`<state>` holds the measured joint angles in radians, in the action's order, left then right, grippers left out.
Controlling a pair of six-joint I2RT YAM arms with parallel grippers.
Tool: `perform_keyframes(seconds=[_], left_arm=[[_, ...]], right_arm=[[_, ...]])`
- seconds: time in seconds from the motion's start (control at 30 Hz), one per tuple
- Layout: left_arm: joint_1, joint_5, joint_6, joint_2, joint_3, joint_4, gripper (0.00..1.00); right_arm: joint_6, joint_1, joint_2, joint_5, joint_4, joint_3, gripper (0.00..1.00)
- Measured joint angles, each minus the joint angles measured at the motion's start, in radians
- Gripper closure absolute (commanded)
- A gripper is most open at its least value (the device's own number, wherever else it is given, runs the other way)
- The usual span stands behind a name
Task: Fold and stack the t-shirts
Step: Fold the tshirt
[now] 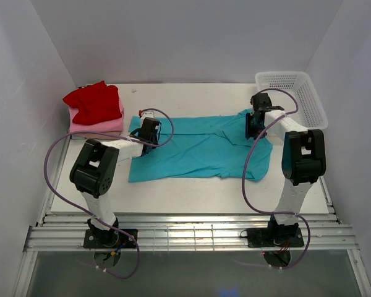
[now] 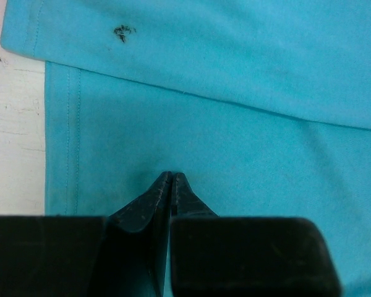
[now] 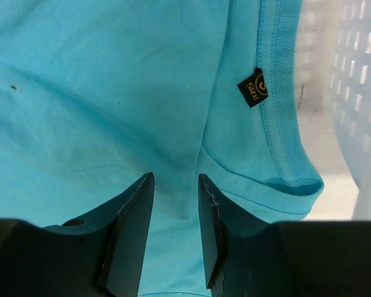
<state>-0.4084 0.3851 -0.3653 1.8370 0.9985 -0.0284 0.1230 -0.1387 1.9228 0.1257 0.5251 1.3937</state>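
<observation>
A teal t-shirt (image 1: 198,148) lies spread across the middle of the table, its collar end to the right. My left gripper (image 1: 149,133) is over its left end. In the left wrist view the fingertips (image 2: 171,177) are shut together just above the teal cloth (image 2: 235,124), with nothing seen between them. My right gripper (image 1: 255,124) is over the shirt's right end. Its jaws (image 3: 176,182) stand a little apart, with a folded edge of teal cloth (image 3: 111,93) under the gap, near the collar with its black label (image 3: 253,86). A red shirt (image 1: 94,102) lies on a pink one (image 1: 102,127) at the back left. I cannot make out a beige shirt.
A white mesh basket (image 1: 297,93) stands at the back right, close to my right gripper, and shows in the right wrist view (image 3: 358,93). White walls close in the table on three sides. Bare table (image 2: 15,124) shows left of the shirt's hem.
</observation>
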Motion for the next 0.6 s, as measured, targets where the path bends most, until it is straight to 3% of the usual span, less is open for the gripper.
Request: perform_keyframes(seconds=[0.2, 0.3, 0.33, 0.43, 0.6], left_arm=[[0.000, 0.001, 0.000, -0.001, -0.002, 0.003, 0.85], [0.000, 0.002, 0.000, -0.002, -0.003, 0.003, 0.85], [0.000, 0.003, 0.000, -0.003, -0.003, 0.002, 0.84], [0.000, 0.010, 0.000, -0.005, -0.006, 0.001, 0.84], [0.000, 0.024, 0.000, -0.010, -0.012, -0.004, 0.84]], right_arm=[[0.000, 0.000, -0.007, -0.034, 0.003, -0.027, 0.60], [0.000, 0.000, -0.008, -0.041, 0.003, -0.043, 0.66], [0.000, 0.000, -0.008, -0.043, 0.004, -0.049, 0.79], [-0.003, 0.000, -0.008, -0.047, 0.005, -0.060, 0.92], [-0.002, 0.000, -0.008, -0.047, 0.005, -0.064, 0.92]])
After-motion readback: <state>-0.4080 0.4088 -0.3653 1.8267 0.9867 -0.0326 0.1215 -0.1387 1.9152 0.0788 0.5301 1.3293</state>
